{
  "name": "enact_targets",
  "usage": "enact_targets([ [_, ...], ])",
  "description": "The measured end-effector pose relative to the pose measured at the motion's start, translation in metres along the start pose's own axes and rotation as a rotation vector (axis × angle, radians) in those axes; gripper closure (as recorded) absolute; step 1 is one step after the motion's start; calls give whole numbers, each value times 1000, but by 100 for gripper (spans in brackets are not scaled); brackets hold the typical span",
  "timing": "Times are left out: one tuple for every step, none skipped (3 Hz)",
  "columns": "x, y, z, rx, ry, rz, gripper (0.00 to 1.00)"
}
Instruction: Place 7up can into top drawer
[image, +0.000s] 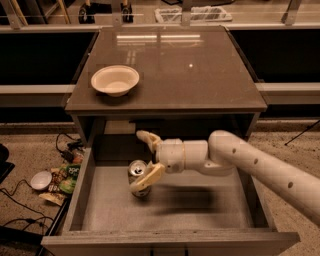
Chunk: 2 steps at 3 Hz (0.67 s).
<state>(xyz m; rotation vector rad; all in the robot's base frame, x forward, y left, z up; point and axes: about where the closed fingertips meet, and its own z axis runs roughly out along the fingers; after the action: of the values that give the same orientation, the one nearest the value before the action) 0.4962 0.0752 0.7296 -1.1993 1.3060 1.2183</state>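
The 7up can (136, 170) stands upright on the flat grey bottom of the open top drawer (200, 210), left of the middle. My gripper (146, 159) is over the drawer just right of the can, with its fingers spread wide apart. The upper finger (148, 138) points up and left, clear of the can. The lower finger (149, 178) crosses in front of the can's right side and hides part of its label. The gripper is open and grips nothing. My white arm reaches in from the lower right.
A cream bowl (115, 80) sits on the brown cabinet top (200, 75) at the left. On the floor to the left of the cabinet lie cables, snack packets (67, 177) and a small white dish (40, 180). The drawer's thick front panel (170, 243) runs along the bottom.
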Motion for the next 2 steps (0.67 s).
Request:
enact_targets([
  [-70,13,-8,-60,97,-68,0],
  [-155,46,-16,-86,292,-126,0],
])
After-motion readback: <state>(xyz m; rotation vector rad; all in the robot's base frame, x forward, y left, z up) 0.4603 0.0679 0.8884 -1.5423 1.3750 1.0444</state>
